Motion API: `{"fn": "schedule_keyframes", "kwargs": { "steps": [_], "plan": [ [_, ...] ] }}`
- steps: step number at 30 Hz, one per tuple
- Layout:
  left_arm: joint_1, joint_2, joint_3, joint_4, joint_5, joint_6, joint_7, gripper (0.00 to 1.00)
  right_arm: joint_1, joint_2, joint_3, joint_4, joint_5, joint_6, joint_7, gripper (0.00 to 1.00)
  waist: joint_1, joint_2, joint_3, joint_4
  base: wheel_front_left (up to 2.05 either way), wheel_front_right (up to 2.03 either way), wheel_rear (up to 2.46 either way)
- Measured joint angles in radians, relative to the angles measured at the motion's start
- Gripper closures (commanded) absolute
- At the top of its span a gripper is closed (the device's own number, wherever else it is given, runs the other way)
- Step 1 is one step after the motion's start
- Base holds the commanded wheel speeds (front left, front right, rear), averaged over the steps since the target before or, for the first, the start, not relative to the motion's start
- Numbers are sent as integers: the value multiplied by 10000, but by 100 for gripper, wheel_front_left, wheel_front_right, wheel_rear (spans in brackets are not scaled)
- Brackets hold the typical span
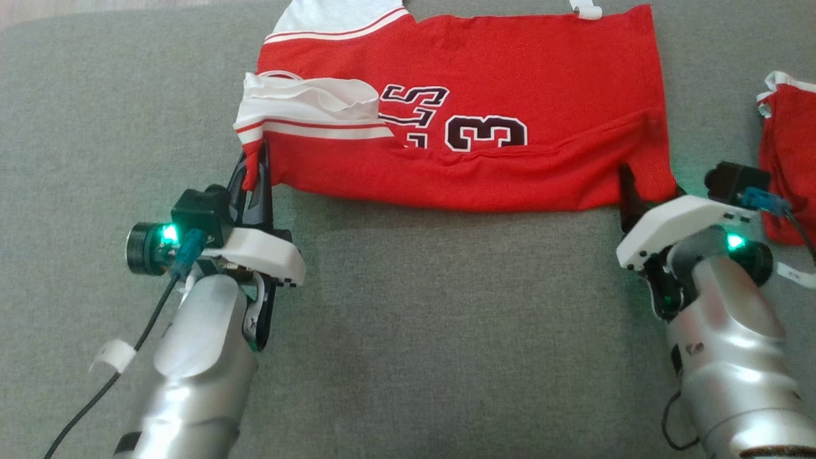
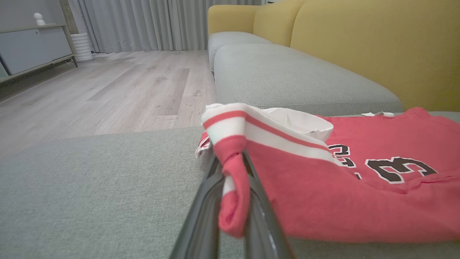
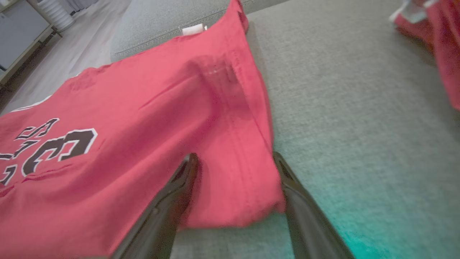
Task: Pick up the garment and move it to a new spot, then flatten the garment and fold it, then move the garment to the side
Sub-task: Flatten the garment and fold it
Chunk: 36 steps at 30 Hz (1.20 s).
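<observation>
The garment (image 1: 510,83) is a red jersey with white trim and black numbers, lying doubled over on the grey sofa cushion (image 1: 446,319). My left gripper (image 1: 255,167) is at its near-left corner and shut on it. In the left wrist view a bunched strip of the garment (image 2: 233,201) is pinched between the two dark fingers of the left gripper (image 2: 231,162). My right gripper (image 1: 651,188) is at the near-right corner and open. In the right wrist view that corner of the garment (image 3: 233,194) lies between the spread fingers of the right gripper (image 3: 235,158).
A second red-and-white garment (image 1: 790,159) lies at the right edge, close to my right arm. The yellow sofa back (image 2: 359,43) rises beyond the cushion. A wooden floor (image 2: 107,82) and a white cabinet (image 2: 32,46) lie off the cushion's left end.
</observation>
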Motion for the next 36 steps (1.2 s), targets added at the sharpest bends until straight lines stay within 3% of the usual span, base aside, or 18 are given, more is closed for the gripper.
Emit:
{"fn": "schedule_keyframes", "kwargs": {
  "steps": [1,2,3,13,22,29,36],
  "plan": [
    [0,0,-10,2,42,2,0,100,-138,-12,146,165,96,-2,13,0,0,0,3,6,0,0,0],
    [1,2,-17,8,56,2,0,100,-257,-17,263,326,194,-2,12,61,0,0,-1,8,0,0,0],
    [2,8,-21,12,65,2,0,100,-350,-23,385,454,238,-2,8,100,-1,0,-6,3,0,0,0],
    [156,265,0,261,15,31,0,100,-502,23,861,1264,-128,0,-1072,100,0,0,-326,-282,0,0,0],
    [1375,368,13,487,-253,73,2,100,173,19,1197,1191,-21,0,-1227,100,-1,0,-1475,-624,0,0,0],
    [2767,533,-21,161,-500,23,184,100,1497,-88,1659,397,545,0,-616,100,-2,0,-2433,-797,0,0,0],
    [4172,623,-259,-1104,-619,115,656,100,3035,-393,1760,-1193,1106,0,249,100,-3,0,-3002,-862,0,0,0]
  ]
}}
